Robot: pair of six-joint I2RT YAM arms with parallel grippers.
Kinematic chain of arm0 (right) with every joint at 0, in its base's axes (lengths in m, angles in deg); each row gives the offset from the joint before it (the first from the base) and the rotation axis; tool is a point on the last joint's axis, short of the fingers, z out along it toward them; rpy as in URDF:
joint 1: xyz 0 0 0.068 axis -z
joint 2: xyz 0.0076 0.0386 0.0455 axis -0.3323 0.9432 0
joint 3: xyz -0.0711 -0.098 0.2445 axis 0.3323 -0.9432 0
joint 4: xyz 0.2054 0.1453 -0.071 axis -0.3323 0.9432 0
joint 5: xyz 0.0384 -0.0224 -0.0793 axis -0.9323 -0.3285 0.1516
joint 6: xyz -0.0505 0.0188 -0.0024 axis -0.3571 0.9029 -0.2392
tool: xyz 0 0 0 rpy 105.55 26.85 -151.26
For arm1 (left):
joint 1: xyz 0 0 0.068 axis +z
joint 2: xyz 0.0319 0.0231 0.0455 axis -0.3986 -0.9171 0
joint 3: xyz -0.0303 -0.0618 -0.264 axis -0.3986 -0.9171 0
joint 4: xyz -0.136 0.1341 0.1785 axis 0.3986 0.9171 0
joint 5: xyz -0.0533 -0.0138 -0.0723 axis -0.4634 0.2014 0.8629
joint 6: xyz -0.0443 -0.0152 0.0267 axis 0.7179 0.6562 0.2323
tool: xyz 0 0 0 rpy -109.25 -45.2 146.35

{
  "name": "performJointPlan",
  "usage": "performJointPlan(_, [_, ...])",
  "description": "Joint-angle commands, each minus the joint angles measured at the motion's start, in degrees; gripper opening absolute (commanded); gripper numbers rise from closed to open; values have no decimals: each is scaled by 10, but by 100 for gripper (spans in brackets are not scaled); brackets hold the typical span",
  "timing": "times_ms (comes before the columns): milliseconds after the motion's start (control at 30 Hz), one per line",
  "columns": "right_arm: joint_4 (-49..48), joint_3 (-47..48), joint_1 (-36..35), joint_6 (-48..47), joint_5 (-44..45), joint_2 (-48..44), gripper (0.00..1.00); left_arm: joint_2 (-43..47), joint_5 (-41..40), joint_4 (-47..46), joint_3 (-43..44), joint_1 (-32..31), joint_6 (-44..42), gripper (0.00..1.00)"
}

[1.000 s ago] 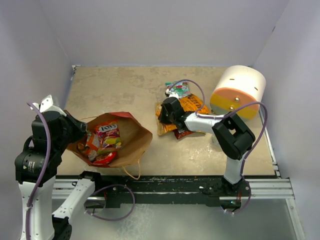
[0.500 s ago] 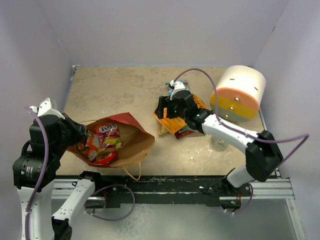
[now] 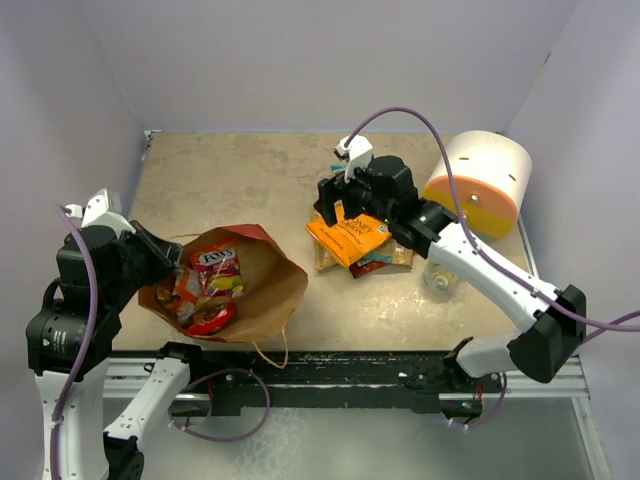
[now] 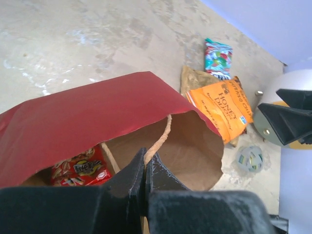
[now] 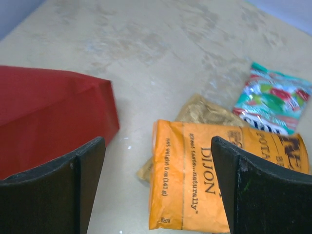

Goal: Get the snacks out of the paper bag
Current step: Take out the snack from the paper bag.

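The paper bag (image 3: 262,292) lies on its side at the near left, red outside, brown inside, mouth facing me. Several snacks (image 3: 205,290) are still inside it; a red one (image 4: 80,168) shows in the left wrist view. My left gripper (image 4: 145,165) is shut on the bag's string handle (image 4: 163,139). An orange packet (image 5: 204,180) lies on the table over a brownish packet (image 5: 200,111), with a teal packet (image 5: 273,100) behind them. My right gripper (image 5: 157,146) hovers open above the orange packet (image 3: 348,238), holding nothing.
A white cylinder with an orange-yellow band (image 3: 478,180) lies at the back right. A small clear tape roll (image 3: 438,282) sits near the packets on their right. Pale walls close the table on three sides.
My right gripper has opened and let go of the orange packet, which now lies on the pile; the arm has lifted and moved back. The left gripper still holds the bag's string handle.
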Motion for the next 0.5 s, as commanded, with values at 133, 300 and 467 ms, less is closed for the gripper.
performJointPlan(133, [-105,15,-81,-124,-186,-45,88,12,98,-102,19,-2,-37,0])
performJointPlan(300, [-148,19,-149,-224,-246,-47,85,23,103,-119,5,-2,-27,0])
performJointPlan(467, [-168,24,-203,-332,-302,-15,83,23,107,-131,1,-2,-22,0])
